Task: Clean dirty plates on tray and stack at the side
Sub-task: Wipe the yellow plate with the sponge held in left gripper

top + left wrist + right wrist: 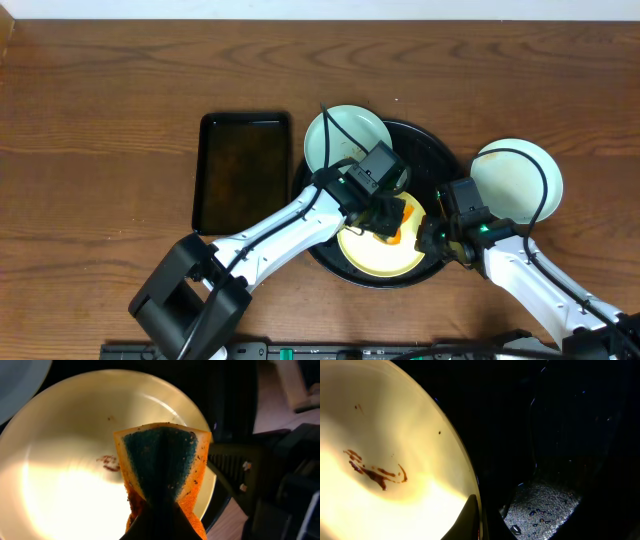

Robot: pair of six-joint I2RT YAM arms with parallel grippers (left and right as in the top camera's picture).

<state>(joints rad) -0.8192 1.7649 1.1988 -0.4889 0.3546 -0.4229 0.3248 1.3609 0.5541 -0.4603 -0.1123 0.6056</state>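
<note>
On the large round tray [432, 160], the pale yellow plate [372, 260] lies at 6 o'clock, its near rim almost up against the tray's raised rim. The left pincer [161, 510] is closed on an orange sponge [160, 452], which is pinched into a fold and held just over the plate's 1 o'clock part. The right pincer [439, 241] is set at the plate's 3 o'clock edge. One dark finger [469, 519] is seen against the rim, and this pincer is shut.

The sponge's green scouring face and a brown smear [107, 462] on the plate are shown by the left wrist view. The overhead view gives only an orange patch and a plain-looking plate. The smear and a patch of bright droplets [545, 505] on the black tray floor are added by the right wrist view.

At the tray's 11 o'clock, a mint-green plate [338, 135] is seen overlapping the tray's rim. A second mint-green plate [505, 188] rests on the desk [100, 110] just beside the tray at 3 o'clock. A rectangular black tray [245, 170] sits at 9 o'clock, parted from the round tray by a narrow strip. Wide bare desk is left beyond it at 9 o'clock and along the far edge at 12 o'clock.
</note>
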